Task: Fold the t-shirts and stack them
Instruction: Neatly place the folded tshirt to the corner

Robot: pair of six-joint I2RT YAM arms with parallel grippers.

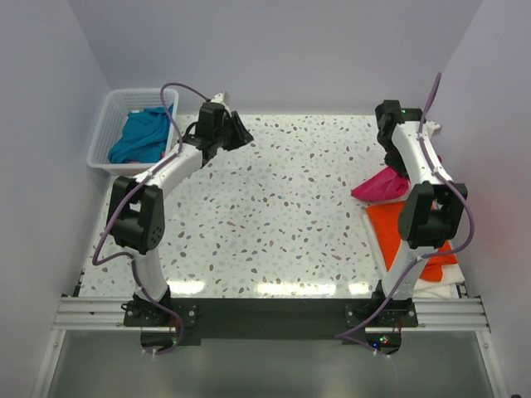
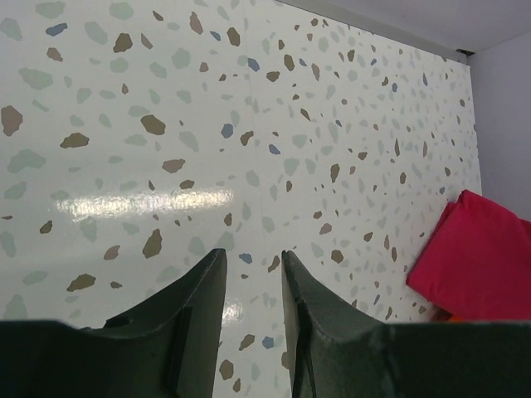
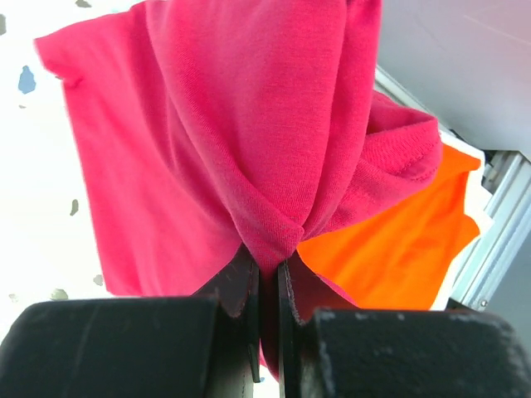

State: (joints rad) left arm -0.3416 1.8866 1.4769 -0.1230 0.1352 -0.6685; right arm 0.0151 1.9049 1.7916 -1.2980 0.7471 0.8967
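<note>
Right wrist: crimson-pink t-shirt (image 3: 207, 124) pinched inside the right pincer (image 3: 267, 274).

Bright, even light falls from overhead, and shadows are faint. The glossy white speckled tabletop (image 1: 274, 240) carries a streak of glare along its near edge, and another in the left wrist view. In the right wrist view it washes out to white, while the crimson-pink cloth t-shirt (image 3: 207, 124) shows crisp weave.
</note>
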